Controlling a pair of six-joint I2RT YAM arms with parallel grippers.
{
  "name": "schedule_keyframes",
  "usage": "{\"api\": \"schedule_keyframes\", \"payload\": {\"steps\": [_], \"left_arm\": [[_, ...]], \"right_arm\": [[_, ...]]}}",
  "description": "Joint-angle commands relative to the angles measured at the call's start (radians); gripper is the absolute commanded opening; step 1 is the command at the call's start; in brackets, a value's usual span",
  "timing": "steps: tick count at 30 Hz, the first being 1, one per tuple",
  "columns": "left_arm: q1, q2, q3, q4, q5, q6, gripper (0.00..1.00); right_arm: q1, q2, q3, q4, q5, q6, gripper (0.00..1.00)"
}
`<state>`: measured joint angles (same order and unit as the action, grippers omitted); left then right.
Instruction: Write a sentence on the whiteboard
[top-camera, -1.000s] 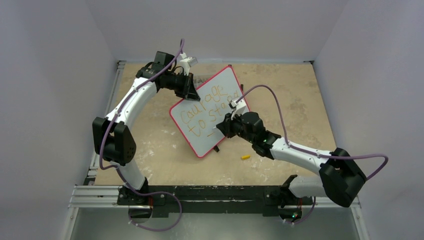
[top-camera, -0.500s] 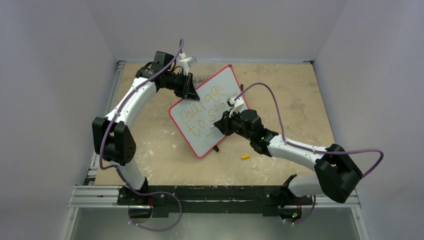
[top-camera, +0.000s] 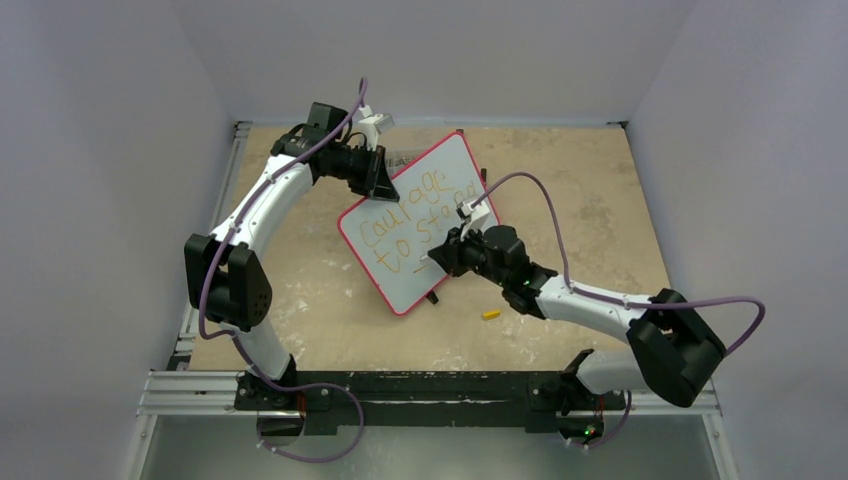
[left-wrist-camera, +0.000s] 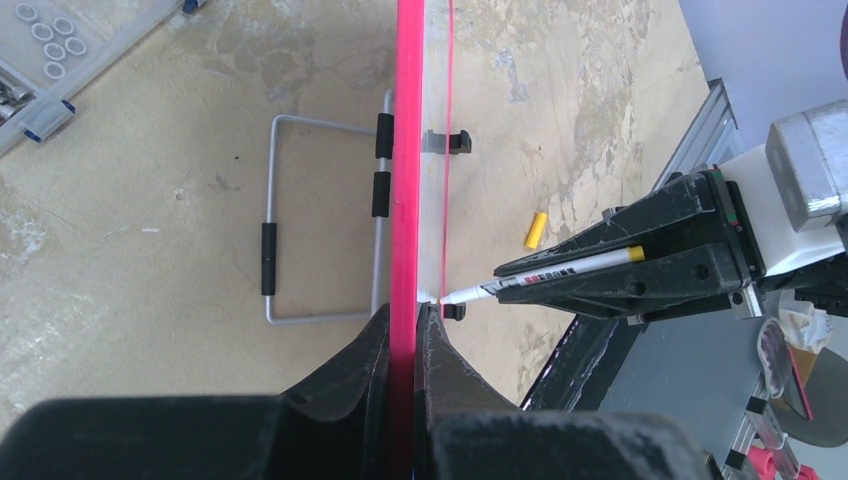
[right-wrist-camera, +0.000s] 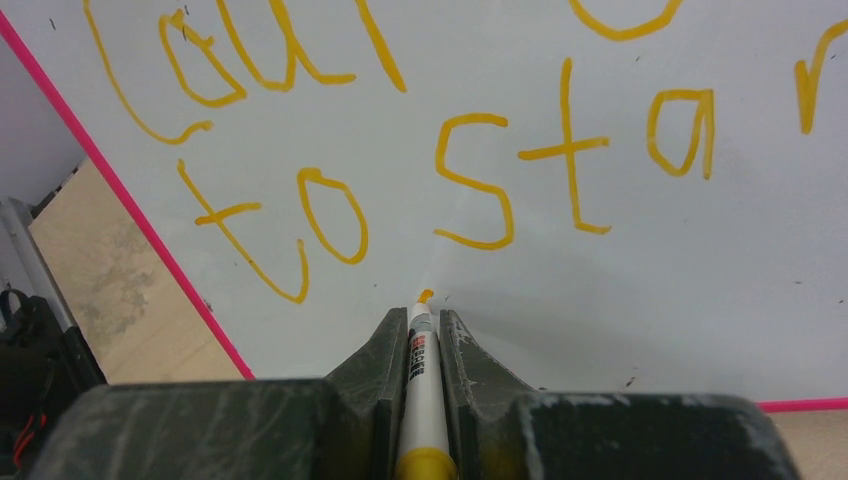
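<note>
- left fingers (left-wrist-camera: 405, 330) are shut tight on the red rim of the whiteboard (top-camera: 412, 285), partway along its far-left edge
- the board stands tilted up around mid-tabletop (top-camera: 300, 300), with a wire stand (left-wrist-camera: 268, 245) behind it
- right fingers (right-wrist-camera: 422, 318) are almost closed, clamping a white marker (right-wrist-camera: 420, 375) by its barrel
- the marker's orange tip sits at the board face just under the second line; looks like contact to me
- the sentence (right-wrist-camera: 565, 150): I read "courage" on top and "to stand" below it; the third line is only a short stroke
- a yellow cap (top-camera: 490, 314) lies on the tabletop near the board's near corner, not touching it
</note>
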<state>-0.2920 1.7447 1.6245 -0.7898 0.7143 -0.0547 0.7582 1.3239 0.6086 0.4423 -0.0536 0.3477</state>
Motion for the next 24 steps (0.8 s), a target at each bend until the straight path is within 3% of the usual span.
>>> {"api": "schedule_keyframes", "payload": {"steps": [1, 24], "left_arm": [[-0.011, 0.011, -0.014, -0.066, -0.134, 0.091, 0.00], [-0.010, 0.007, -0.016, -0.066, -0.134, 0.092, 0.00]], "right_arm": [[0.004, 0.020, -0.048, -0.007, -0.007, 0.005, 0.00], [0.003, -0.011, -0.079, -0.062, 0.107, -0.024, 0.00]]}}
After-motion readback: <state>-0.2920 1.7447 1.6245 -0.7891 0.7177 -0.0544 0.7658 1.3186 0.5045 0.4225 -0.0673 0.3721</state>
